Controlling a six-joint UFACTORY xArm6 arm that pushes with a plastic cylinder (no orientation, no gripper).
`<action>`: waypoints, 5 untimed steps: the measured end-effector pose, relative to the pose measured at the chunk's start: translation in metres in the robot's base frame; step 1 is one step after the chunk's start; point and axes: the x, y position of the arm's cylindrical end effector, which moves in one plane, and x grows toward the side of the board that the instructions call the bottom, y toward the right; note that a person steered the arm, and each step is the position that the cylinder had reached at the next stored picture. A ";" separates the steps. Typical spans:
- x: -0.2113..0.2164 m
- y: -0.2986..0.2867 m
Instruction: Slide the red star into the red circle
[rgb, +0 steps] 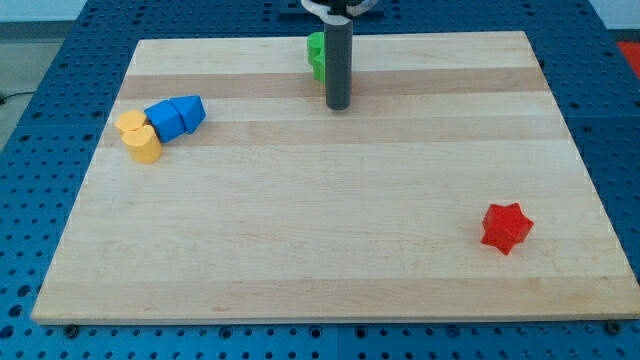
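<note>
The red star (505, 227) lies on the wooden board (330, 250) near the view's lower right. No red circle shows in this view. My tip (339, 105) rests on the board near the view's top centre, far up and to the left of the red star. The rod partly hides a green block (316, 55) just to its left.
Two blue blocks (175, 116) sit side by side at the view's upper left, touching two yellow blocks (139, 136) on their left. The board lies on a blue perforated table (40, 90).
</note>
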 end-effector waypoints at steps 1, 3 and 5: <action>-0.007 0.006; 0.128 0.207; 0.214 0.166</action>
